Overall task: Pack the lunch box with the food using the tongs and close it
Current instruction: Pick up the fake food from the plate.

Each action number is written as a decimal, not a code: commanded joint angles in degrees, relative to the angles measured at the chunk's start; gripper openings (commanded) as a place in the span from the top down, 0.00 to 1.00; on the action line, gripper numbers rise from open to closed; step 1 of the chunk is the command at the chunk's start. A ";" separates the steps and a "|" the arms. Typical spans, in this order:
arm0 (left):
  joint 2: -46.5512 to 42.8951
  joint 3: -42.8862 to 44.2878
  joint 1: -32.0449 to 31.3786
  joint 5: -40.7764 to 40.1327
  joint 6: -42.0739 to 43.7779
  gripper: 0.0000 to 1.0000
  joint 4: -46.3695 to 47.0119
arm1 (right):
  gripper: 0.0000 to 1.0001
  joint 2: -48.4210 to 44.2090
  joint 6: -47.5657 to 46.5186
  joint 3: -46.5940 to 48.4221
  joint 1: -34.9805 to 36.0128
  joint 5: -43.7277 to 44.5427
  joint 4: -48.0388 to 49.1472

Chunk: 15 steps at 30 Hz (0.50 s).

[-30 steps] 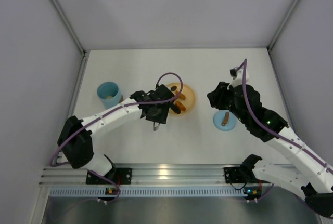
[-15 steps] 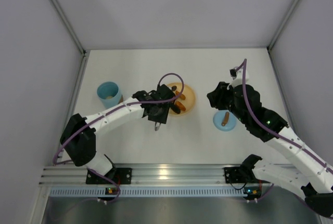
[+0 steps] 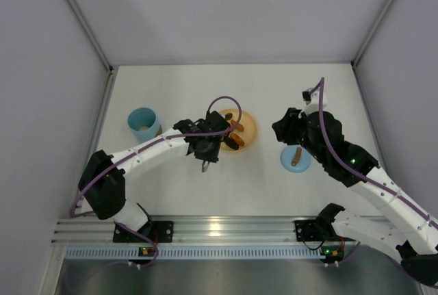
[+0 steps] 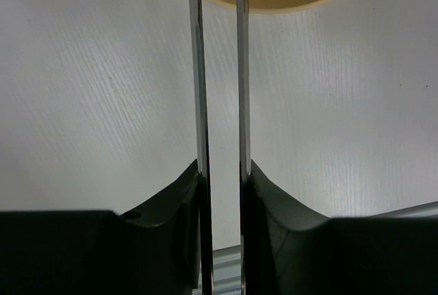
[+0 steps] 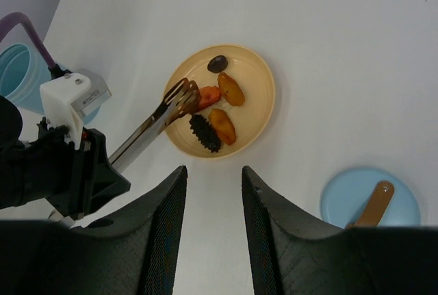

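Note:
My left gripper [image 3: 207,146] is shut on the silver tongs [image 5: 147,131], whose two blades [image 4: 199,69] run almost parallel toward the orange plate [image 5: 256,113]. The tong tips reach a reddish-orange food piece [image 5: 207,95]; whether it is pinched I cannot tell. Other food on the plate: two orange pieces [image 5: 222,125], a spiky black one [image 5: 204,133] and a dark round one [image 5: 217,63]. The blue lunch box tub [image 3: 143,124] stands at the left. Its lid [image 3: 295,158] with the brown knob lies at the right, under my right gripper [image 5: 213,168], which hangs open and empty.
White walls close in the table on three sides. The aluminium rail [image 3: 219,230] with both arm bases runs along the near edge. A purple cable [image 3: 226,103] loops over the left wrist above the plate.
My left gripper has squeezed the tongs narrower. The right arm has not moved.

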 commanded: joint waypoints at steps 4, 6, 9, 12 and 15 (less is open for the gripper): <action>-5.67 3.51 0.15 -3.53 0.11 0.76 -1.72 | 0.63 -0.50 -0.39 0.61 0.64 0.45 0.03; -7.16 4.74 0.15 -4.32 0.02 0.76 -3.22 | 0.63 -0.50 -0.48 0.70 0.64 0.45 0.03; -9.35 6.14 0.15 -5.73 -0.15 0.76 -5.06 | 0.63 -0.33 -0.48 0.70 0.64 0.54 0.03; -11.55 7.29 0.15 -7.66 -0.59 0.76 -8.04 | 0.63 -0.15 -0.47 0.70 0.64 0.28 0.38; -14.53 7.90 0.15 -11.26 -1.82 0.76 -11.12 | 0.62 0.20 -0.39 0.96 0.56 -0.34 0.56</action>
